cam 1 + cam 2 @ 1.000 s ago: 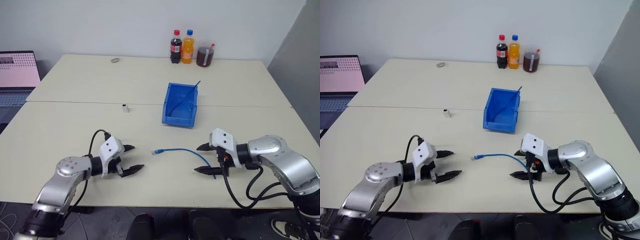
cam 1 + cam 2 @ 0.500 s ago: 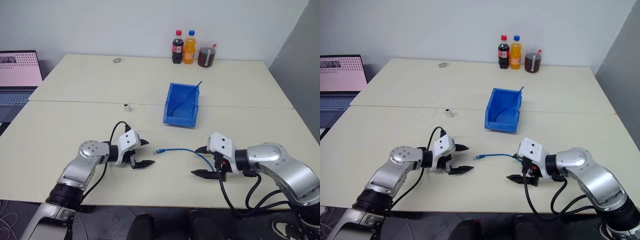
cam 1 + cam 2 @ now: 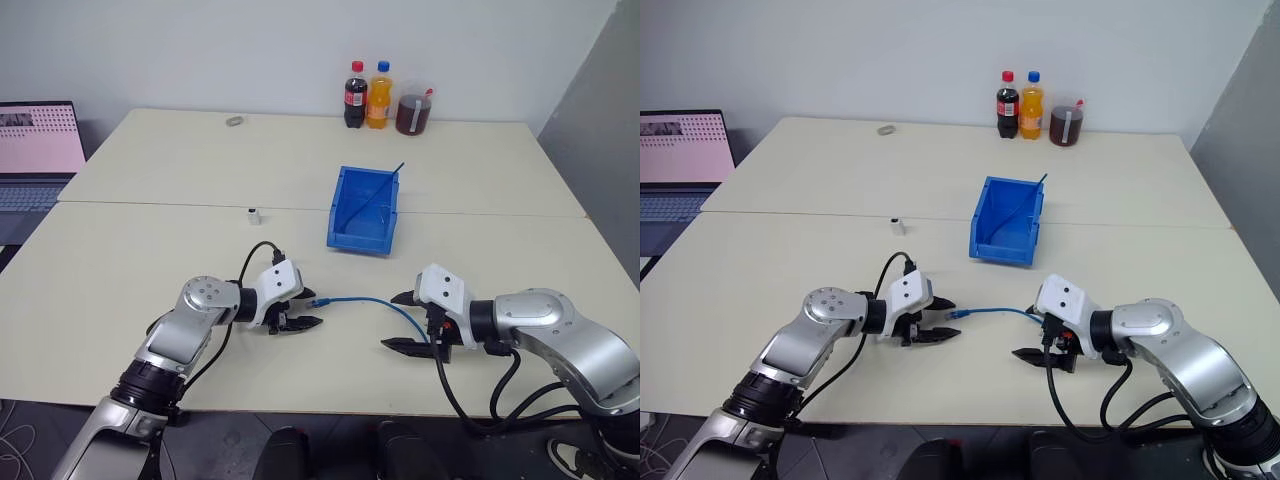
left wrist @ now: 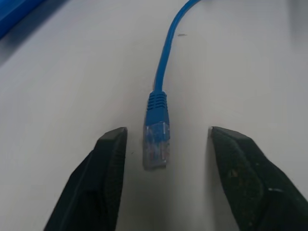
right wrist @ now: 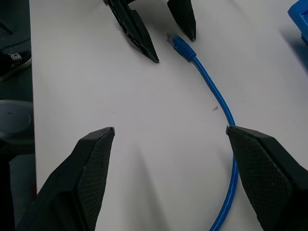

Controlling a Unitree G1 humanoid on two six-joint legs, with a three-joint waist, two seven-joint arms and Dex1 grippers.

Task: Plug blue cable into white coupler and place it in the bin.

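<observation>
I am holding my left hand [image 3: 303, 311] open over the cream tabletop [image 3: 150, 260], its fingers straddling the clear plug end of the thin light-blue cable [image 4: 157, 139] without touching it. My right hand [image 3: 408, 320] is gaping wide beside the cable's far end, gripping nothing; the blue plastic rectangular bin [image 3: 362, 210] is sitting well beyond both hands, the tiny white blocky coupler [image 3: 253, 213] beyond my left.

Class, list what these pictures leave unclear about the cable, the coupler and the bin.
- Cable: its far end runs under the right gripper in the head views and off the edge in the right wrist view.
- Coupler: too small in the head views to show its socket.
- Bin: the front wall hides part of its floor.
</observation>
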